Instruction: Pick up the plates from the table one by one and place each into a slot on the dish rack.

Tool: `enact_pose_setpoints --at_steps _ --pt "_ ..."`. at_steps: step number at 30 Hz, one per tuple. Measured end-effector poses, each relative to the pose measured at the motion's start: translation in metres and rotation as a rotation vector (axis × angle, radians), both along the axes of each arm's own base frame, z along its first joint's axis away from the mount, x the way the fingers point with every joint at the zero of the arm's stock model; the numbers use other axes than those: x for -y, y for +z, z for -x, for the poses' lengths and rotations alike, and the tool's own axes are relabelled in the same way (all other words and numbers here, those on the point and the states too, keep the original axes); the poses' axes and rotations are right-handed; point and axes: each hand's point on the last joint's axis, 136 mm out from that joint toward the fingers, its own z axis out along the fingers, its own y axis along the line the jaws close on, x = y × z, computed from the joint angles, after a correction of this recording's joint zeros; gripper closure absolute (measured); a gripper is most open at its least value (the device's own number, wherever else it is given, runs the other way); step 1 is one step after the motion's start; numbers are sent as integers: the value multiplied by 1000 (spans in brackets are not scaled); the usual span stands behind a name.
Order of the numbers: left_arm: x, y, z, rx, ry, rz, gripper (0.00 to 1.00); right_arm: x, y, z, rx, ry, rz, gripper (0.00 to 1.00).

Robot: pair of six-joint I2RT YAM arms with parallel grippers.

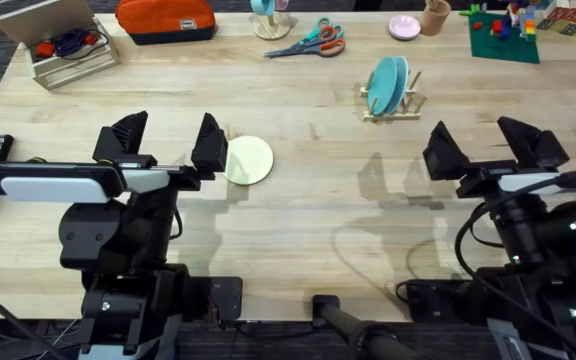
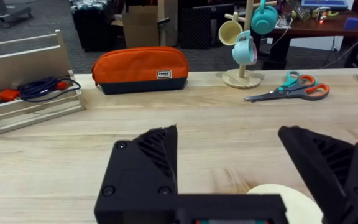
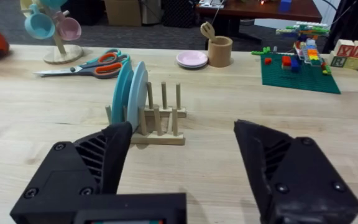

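Observation:
A pale cream-yellow plate lies flat on the wooden table, left of centre; its edge also appears in the left wrist view. My left gripper hovers open just left of that plate, its right finger close to the plate's rim. Two teal plates stand on edge in the dish rack at the back right, also in the right wrist view, where free pegs stand beside them. My right gripper is open and empty, nearer than the rack.
An orange pouch, a wooden crate with cables, a mug tree, scissors, a pink dish, a wooden cup and a green brick plate line the far edge.

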Motion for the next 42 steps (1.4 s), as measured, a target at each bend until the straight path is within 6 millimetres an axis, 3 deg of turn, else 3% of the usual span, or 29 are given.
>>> enact_pose_setpoints --at_steps 20,26,31,33,35,42 --pt "0 1 0 5 -1 0 8 1 -1 0 -4 -2 4 9" --pt "4 30 2 120 -26 -2 8 1 0 0 -4 -2 5 8" --pt "6 -1 3 -38 -35 1 8 1 3 5 -47 -4 5 9" --pt "7 -1 7 -80 -38 2 8 1 12 10 -61 -4 11 9" --pt "7 11 13 -94 -38 2 8 1 27 17 -69 -2 23 9" --pt "7 83 46 -58 -37 0 8 0 81 52 -82 1 46 9"
